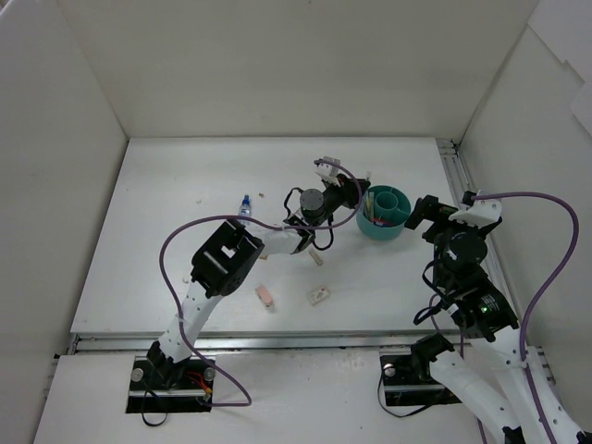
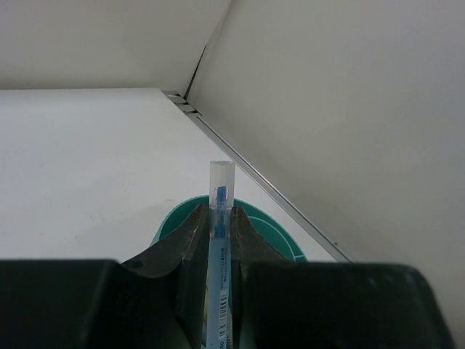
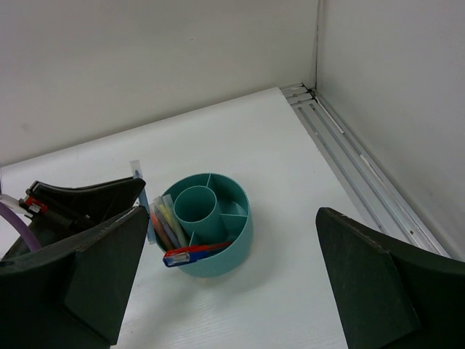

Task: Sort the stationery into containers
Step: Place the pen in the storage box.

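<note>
The teal bowl (image 3: 234,246) sits near the right-hand rail (image 3: 349,156) and wall, with bare table (image 1: 157,250) to its left. The right gripper (image 3: 231,283), fingers spread wide, hangs just beside it. A pink eraser (image 1: 265,297), a white eraser (image 1: 319,295) and a small bottle (image 1: 245,205) lie well apart from the bowl. The left gripper (image 2: 218,222) pinches a clear blue pen (image 2: 221,190) at the bowl's rim. Coloured pens (image 3: 166,222) fill one compartment.

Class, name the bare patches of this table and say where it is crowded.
Bare: the far strip between teal bowl and back wall; the far-left corner beyond the bottle. Crowded: around the bowl, left gripper with blue pen and right gripper close.
</note>
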Robot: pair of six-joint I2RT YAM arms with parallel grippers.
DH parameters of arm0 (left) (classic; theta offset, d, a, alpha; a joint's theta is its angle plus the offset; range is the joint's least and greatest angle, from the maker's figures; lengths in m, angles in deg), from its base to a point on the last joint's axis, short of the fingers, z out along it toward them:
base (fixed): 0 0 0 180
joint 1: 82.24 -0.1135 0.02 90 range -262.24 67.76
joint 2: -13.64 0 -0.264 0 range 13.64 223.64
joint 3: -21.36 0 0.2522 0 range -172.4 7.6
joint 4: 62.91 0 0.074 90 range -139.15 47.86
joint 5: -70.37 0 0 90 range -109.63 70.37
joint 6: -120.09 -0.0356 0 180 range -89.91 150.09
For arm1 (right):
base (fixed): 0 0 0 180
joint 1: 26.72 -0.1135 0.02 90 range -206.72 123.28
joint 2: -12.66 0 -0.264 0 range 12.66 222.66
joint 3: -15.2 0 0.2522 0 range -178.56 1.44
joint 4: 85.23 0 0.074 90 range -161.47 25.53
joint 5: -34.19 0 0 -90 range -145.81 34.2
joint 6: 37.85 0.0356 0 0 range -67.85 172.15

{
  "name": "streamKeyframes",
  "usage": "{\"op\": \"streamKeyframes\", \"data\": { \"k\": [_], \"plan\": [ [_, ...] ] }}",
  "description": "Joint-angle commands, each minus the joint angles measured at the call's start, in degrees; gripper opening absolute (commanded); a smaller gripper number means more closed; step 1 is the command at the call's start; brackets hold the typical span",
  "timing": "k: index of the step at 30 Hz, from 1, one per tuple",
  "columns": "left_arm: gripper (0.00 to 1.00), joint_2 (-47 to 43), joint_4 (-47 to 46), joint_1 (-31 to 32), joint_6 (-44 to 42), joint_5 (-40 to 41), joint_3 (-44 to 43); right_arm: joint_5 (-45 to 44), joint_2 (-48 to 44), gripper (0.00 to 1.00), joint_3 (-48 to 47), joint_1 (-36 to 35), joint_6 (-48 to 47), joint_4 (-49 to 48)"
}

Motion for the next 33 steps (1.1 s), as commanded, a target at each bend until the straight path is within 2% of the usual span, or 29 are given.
{"op": "streamKeyframes", "data": {
  "k": [1, 8, 12, 18, 26, 28, 33],
  "plan": [
    [0.00, -3.20, -8.59, 0.49, 2.45, 0.41, -3.56, -0.71, 0.63, 0.98, -0.47, 0.35, -0.49, -4.47],
    [0.00, -3.55, -9.12, 0.49, 5.01, 1.72, -4.26, -1.15, 1.16, 0.98, -0.73, 0.35, -0.84, -4.47],
    [0.00, -2.59, -8.16, 2.25, 2.29, 6.11, -4.26, -1.06, 1.16, 0.98, -0.73, 0.43, -1.01, -4.47],
    [0.00, -0.83, -9.56, 2.25, 3.60, 11.21, -1.89, -0.89, 1.42, 0.98, -0.82, 0.43, -1.01, -4.47],
    [0.00, 0.06, -7.54, 2.78, 2.98, 12.71, -1.54, -0.45, 2.04, 0.98, -0.91, 0.43, -1.28, -4.55],
    [0.03, -0.12, -8.67, 2.78, 3.25, 12.80, -0.06, -0.27, 2.21, 0.98, -0.91, 0.26, -1.19, -4.47],
    [0.19, -0.91, -10.18, 3.31, 3.25, 11.57, 2.32, -0.71, 2.56, 0.98, -0.56, 0.44, -1.28, -4.55]
  ]
}}
